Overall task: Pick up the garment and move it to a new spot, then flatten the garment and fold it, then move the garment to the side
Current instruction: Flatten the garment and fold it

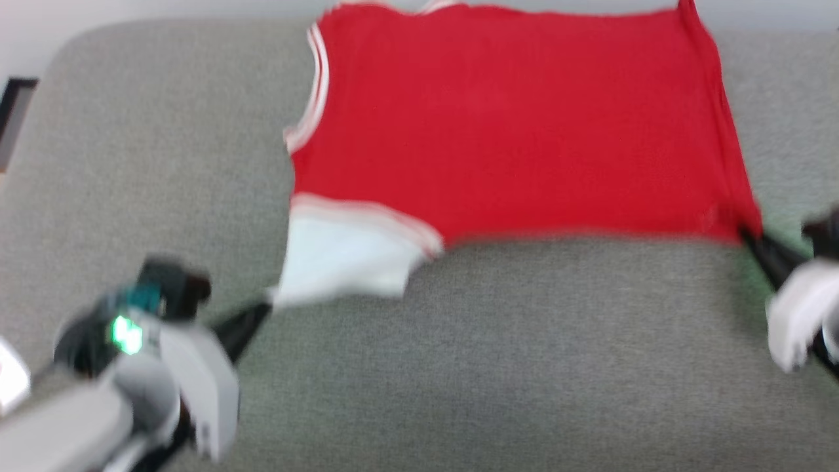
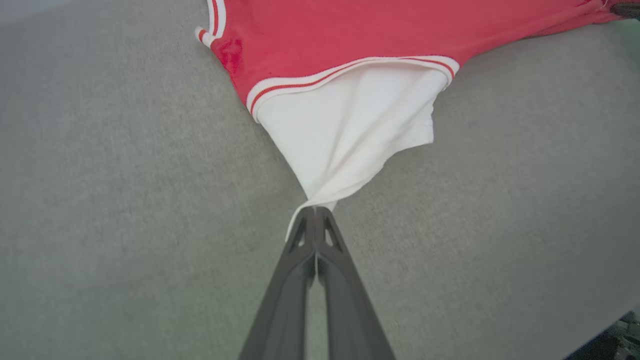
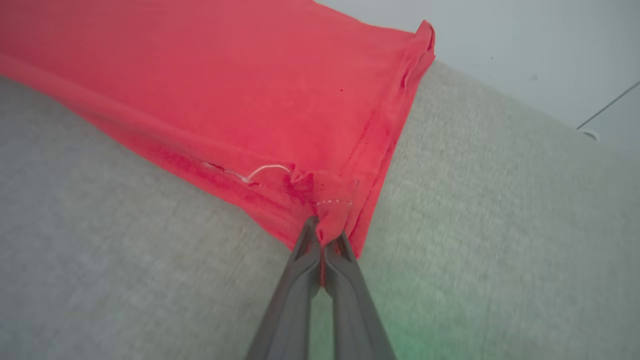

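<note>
Closest in, on the left wrist view: left gripper [image 2: 316,214], dark fingers [image 2: 292,290] pressed fully together, pinching the bunched tip of the white sleeve [image 2: 350,125]. Same on the other side: right gripper [image 3: 325,227], closed tight on the red hem corner [image 3: 327,207], cloth puckered into the nip. Strung between the two, the garment [image 1: 511,124], plain red face up across the far half of the grey upholstered surface [image 1: 459,367], near edge drawn fairly straight from sleeve to hem corner and seemingly raised a little, far edge at the back rim. Judged light and wholly limp: thin knit, no stiffness, sagging wherever unsupported, pulled to a point wherever pinched. Not fragile, and not slippery on that coarse grey weave; likelier to drag and wrinkle than to slide if hauled flat along it. Best taken at corners and seamed edges, as now, for the doubled stitching there. Weaker hold on the left, probably: only a small tuck of sleeve in the jaws, and soft sleeve cloth apt to stretch away from the body rather than carry it. Worth keeping both pinches level and evenly tensioned against a twist or a slipped tip. Head view blurred, fine creases unreadable there.
</note>
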Robot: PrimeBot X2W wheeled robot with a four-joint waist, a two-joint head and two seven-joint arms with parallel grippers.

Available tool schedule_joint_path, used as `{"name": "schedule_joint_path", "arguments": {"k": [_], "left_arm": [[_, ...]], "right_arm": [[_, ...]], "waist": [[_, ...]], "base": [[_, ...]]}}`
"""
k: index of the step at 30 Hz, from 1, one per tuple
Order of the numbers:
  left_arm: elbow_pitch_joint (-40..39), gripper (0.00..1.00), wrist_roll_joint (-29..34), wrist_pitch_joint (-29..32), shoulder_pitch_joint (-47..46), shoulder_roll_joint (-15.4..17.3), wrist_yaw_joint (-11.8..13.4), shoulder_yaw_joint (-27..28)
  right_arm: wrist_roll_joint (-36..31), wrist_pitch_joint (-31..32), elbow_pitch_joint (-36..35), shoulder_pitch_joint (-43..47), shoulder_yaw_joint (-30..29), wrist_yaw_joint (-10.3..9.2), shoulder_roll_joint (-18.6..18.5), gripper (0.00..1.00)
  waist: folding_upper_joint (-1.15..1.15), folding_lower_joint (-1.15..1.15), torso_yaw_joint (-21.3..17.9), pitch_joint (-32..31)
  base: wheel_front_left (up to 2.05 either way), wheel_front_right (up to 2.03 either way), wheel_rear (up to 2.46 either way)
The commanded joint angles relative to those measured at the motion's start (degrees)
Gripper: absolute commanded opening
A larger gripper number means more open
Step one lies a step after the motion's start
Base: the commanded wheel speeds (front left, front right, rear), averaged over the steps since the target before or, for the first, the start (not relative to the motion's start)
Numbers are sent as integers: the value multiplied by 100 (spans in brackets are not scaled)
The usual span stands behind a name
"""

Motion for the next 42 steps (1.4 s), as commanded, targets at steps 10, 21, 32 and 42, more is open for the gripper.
{"name": "schedule_joint_path", "arguments": {"k": [10, 21, 32, 42], "left_arm": [[-1192, 0, -1019, -667, 1859, 584, 1325, -168], [-1728, 0, -1370, -907, 2434, 807, 1847, -207], [-2118, 0, -238, -167, 1006, 1487, 1675, 210], [-776, 0, 629, 897, -684, 689, 287, 392]], "right_arm": [[606, 487, -1395, 2360, -327, -7, -674, 0], [826, 966, -2383, 3823, -1066, -6, -717, 0], [590, 1502, -3318, 3394, -2037, -7, -551, 0], [241, 2214, -3145, 2183, -2076, -7, -168, 0]], "waist": [[0, 0, -74, -469], [0, 0, -115, -413], [0, 0, -418, -163], [0, 0, -620, 205]], "base": [[0, 0, 0], [0, 0, 0], [0, 0, 0], [0, 0, 0]]}}
